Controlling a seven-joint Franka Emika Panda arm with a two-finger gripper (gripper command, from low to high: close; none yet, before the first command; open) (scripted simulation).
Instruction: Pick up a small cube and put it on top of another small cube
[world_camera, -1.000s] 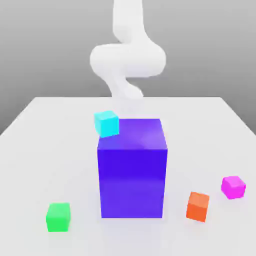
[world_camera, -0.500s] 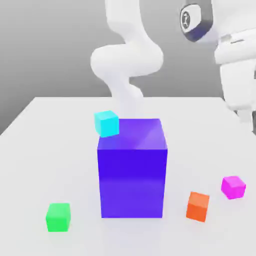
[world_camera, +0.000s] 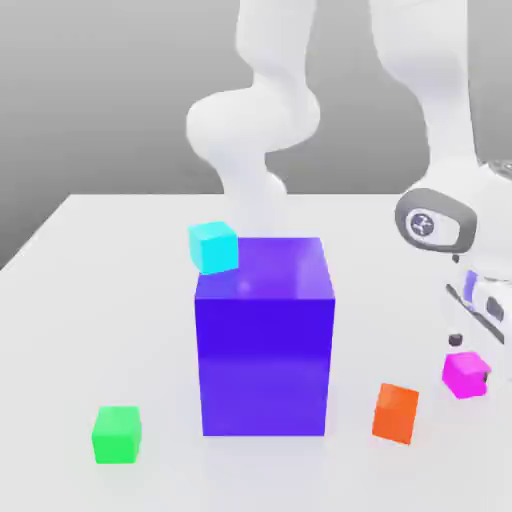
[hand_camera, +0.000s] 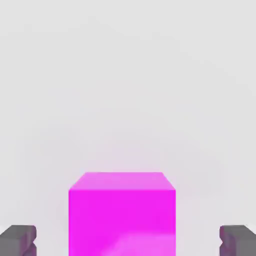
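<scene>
Holding gripper (hand_camera: 128, 241) wide astride magenta cube (hand_camera: 122, 215), w/ gaps both sides, prob. to centre b4 squeezing; seeing said cube on table (world_camera: 350, 225) at the exterior view's right, nr orange cube (world_camera: 396, 414), presumably bound for bare-topped green cube (world_camera: 117, 436).

Four small cubes (world_camera: 117, 435) and one big block (world_camera: 264, 365).

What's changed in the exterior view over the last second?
The arm has swung in at the exterior view's right and lowered its gripper to the magenta cube, fingers open on either side with gaps, so nothing is gripped. The green cube, orange cube, cyan cube and blue-purple block stayed put, as did the magenta one.
</scene>
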